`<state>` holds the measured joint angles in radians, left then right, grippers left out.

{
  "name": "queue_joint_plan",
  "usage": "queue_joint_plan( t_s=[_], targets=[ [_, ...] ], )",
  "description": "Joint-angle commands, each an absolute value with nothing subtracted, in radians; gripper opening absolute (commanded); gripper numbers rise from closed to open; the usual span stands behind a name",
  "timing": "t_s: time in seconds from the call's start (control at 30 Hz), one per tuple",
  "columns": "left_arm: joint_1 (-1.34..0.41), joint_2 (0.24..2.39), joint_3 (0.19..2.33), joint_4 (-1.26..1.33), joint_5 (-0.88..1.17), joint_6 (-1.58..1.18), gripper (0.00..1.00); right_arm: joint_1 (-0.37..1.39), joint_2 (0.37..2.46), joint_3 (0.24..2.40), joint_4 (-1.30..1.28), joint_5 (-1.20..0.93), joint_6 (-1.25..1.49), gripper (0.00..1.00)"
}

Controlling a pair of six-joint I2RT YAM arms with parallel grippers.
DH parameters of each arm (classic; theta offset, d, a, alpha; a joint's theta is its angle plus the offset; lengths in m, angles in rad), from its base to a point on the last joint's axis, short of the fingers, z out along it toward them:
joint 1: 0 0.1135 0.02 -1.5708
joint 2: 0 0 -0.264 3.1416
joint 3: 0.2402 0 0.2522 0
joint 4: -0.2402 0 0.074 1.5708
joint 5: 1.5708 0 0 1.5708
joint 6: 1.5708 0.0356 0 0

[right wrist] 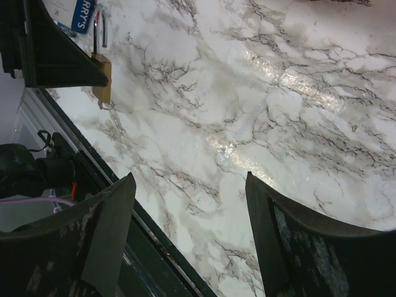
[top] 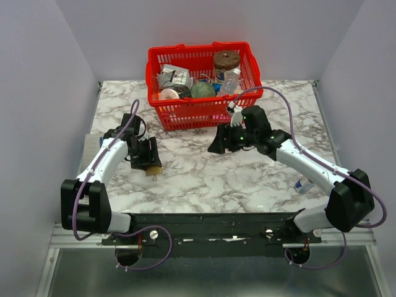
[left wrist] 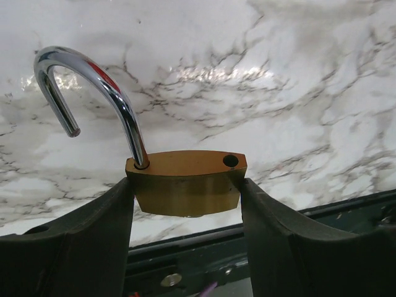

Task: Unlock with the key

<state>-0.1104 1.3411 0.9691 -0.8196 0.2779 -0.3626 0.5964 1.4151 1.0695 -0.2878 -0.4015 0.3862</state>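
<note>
Left fingers [left wrist: 93,235] pinched the brass padlock [left wrist: 185,179] body over the marble table [left wrist: 278,93], left side; right fingers [right wrist: 297,247] spread, empty | step: shackle [left wrist: 99,80] already swung free, unlocking apparently done | key: could not be made out | next: lower padlock, release gently.

Logging this as a robot test cell in a lab, not a home or a shop. Plain pale walls [top: 37,93] box in a marble-patterned table [top: 198,185] on the left, right and far sides. Along the table's near edge, a dark mounting plate [top: 210,221] on a bare aluminium rail [top: 62,238] carries the left arm [top: 108,154] and right arm [top: 309,162], and purple cables [top: 289,117] loop loose over them. A red shop-style basket [top: 192,116] of mixed odds and ends sits at the middle of the far edge.
</note>
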Motion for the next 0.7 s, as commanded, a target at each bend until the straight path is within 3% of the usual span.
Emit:
queue_joint_plan(
  t_s=[0.0, 0.67],
  targets=[
    [-0.107, 1.407, 1.023, -0.957, 0.196, -0.23, 0.0, 0.6, 1.419, 1.057, -0.299, -0.408, 0.393, 0.8],
    [-0.103, 1.621, 1.117, -0.974, 0.012, -0.163, 0.0, 0.6, 1.33, 1.006, -0.324, -0.324, 0.371, 0.8]
  ],
)
